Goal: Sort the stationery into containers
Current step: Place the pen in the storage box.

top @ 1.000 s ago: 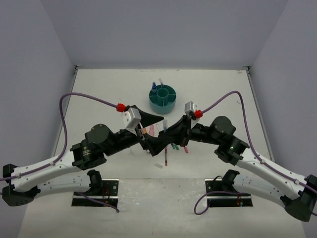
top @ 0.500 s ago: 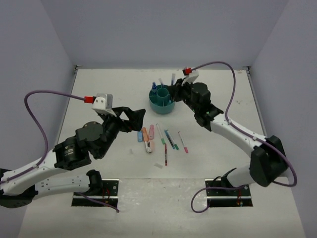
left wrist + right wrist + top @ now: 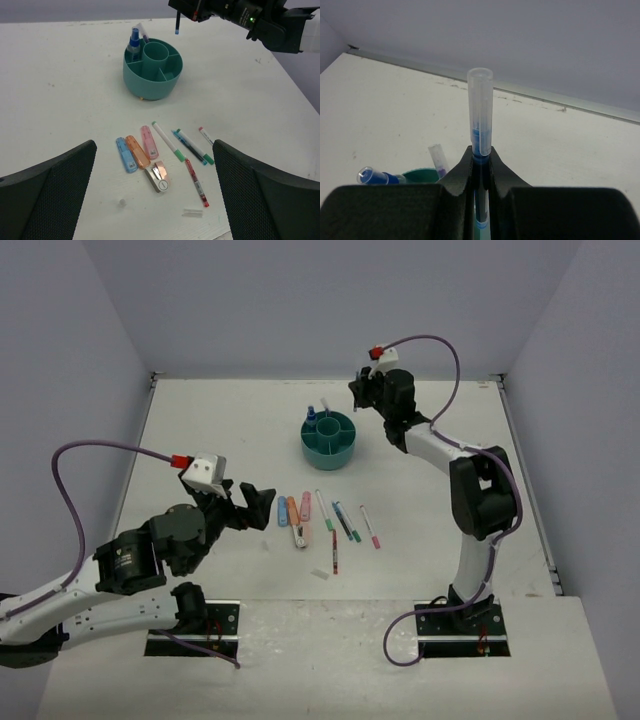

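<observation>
Swung away from the near pens (image 3: 340, 523), my right gripper (image 3: 480, 159) now pinches a blue pen (image 3: 480, 115) upright just far-right of the organiser (image 3: 150, 87) — released this early it would likely drop outside — my left gripper (image 3: 255, 508) gapes, near-left.

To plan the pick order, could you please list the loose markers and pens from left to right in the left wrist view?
Blue marker, orange marker, pink marker, green-capped pen, pink-capped pen. The red pen and paired pens overlap these, so they are left out.
</observation>
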### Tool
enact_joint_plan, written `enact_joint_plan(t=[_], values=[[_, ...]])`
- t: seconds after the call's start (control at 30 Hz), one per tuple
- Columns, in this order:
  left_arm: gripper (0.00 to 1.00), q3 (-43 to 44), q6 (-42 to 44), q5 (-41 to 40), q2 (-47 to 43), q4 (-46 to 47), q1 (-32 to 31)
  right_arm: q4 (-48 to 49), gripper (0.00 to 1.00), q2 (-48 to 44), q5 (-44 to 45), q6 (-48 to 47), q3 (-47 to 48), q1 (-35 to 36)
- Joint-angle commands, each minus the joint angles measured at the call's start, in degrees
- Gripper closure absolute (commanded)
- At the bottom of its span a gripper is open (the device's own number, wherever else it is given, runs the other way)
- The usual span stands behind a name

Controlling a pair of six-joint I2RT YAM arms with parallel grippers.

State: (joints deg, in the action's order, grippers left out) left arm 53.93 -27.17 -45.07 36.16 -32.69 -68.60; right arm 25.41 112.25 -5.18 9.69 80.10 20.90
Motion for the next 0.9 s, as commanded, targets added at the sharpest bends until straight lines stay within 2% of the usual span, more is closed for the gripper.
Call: enact_joint_plan(t=[0.0, 0.23, 0.6, 0.87], values=[[0.0, 0.05, 1.97, 1.12, 0.69, -0.2, 0.04, 2.02, 0.99, 0.55, -8.46, -5.24, 3.15, 0.45], [0.0, -0.46, 2.72, 2.81, 0.67, 1.54, 0.04, 1.32, 1.0, 1.78, -10.73, -7.78, 1.95, 0.37], [0.0, -1.38, 2.69, 3.45, -0.95, 2.02, 0.04, -9.01, 0.98, 6.17, -17.64, -9.25, 9.91, 0.45], [0.0, -1.46, 2.74, 3.87, -2.54, 2.09, 0.06, -12.55, 0.91, 5.97, -19.4, -12.85, 10.88, 0.45]])
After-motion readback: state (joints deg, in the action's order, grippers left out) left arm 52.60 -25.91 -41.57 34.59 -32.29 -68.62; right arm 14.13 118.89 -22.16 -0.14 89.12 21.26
